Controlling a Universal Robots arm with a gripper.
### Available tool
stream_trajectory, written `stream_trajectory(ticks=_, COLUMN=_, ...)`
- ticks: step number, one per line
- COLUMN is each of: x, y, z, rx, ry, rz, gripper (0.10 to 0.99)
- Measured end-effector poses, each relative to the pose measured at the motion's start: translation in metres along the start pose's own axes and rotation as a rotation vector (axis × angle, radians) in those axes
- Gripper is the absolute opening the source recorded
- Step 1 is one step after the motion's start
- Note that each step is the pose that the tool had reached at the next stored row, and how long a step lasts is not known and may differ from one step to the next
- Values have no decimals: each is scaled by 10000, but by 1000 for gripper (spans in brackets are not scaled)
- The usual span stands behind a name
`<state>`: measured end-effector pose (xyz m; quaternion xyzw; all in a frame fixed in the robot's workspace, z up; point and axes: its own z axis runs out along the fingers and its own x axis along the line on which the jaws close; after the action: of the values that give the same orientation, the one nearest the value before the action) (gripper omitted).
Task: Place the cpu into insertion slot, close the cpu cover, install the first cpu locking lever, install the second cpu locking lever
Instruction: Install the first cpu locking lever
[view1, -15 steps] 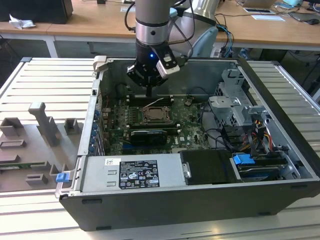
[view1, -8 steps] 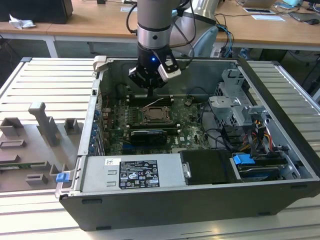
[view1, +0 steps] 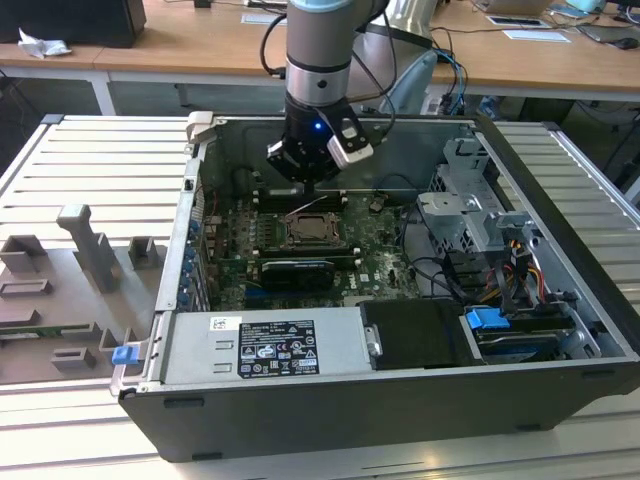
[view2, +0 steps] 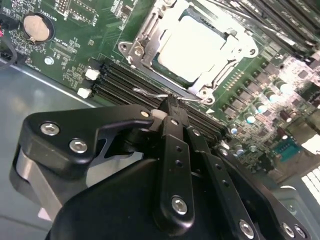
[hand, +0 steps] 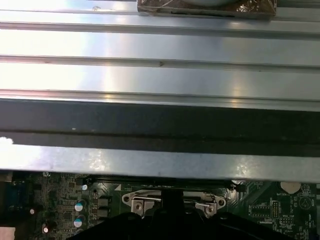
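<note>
An open grey computer case (view1: 560, 330) fills the middle of the exterior view, lying on a ribbed metal table (view1: 100, 160); a silver power supply (view1: 265, 345) with a white label sits along its lower centre edge; a blue tab (view1: 487, 322) lies at lower right beside a grey drive cage (view1: 465, 215) with coloured wires (view1: 530, 270); grey moulded fixtures (view1: 85, 255) stand at the left, with a small blue clip (view1: 124, 354) near the case corner; wooden desks (view1: 200, 45) cross the top; in the second wrist view, a round coin battery (view2: 37, 26) sits upper left on the green board, white-latched black memory slots (view2: 117, 82) below it.
</note>
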<state>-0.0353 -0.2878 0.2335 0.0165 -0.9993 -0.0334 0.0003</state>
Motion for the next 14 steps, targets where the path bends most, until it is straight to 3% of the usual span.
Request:
stream_trajectory(ticks=6, x=-50, y=10, z=75, rx=-22, ry=5, rz=-95, gripper=106)
stream_trajectory(ticks=11, x=-91, y=7, z=103, rx=-187, ry=9, rz=-278, gripper=106)
stream_trajectory(ticks=14, x=-132, y=3, z=137, rx=-185, ry=12, rz=-279, gripper=106)
